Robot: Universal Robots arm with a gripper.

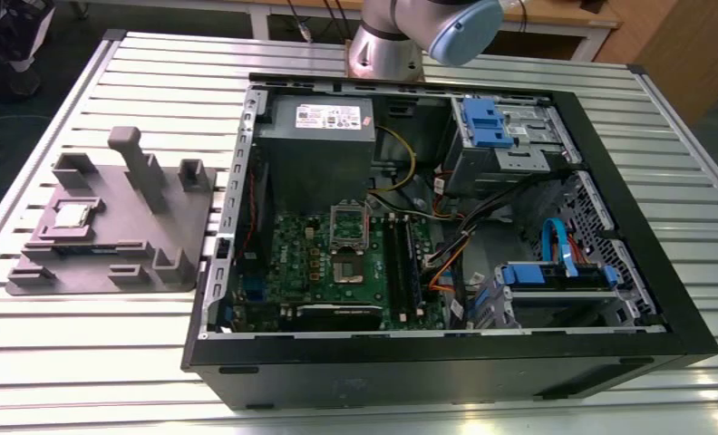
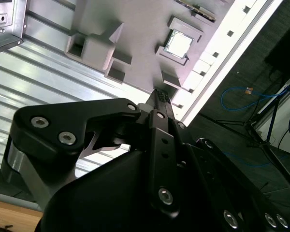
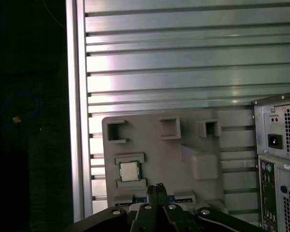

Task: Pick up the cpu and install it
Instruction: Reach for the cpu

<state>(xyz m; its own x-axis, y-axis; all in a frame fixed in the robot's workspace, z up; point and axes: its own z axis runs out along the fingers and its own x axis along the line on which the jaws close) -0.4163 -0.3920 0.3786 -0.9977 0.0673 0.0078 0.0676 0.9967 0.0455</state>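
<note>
Cpu (image 1: pixel 69 215) is sitting in its pocket on the grey holder (image 1: pixel 171 231), which is lying on the slatted table (image 1: pixel 93 344) at the exterior view's left of the open computer case (image 1: pixel 456 372). Gripper (image 3: pixel 157 186) is hanging clear of the cpu, jaws pressed together and gripping nothing.

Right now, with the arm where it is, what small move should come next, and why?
Probably lower the gripper toward the cpu, centring over it. The cpu lies flat and untouched in its seat on the grey holder beside the computer case; the jaws look shut, empty, high above the holder and not centred on the chip.
</note>
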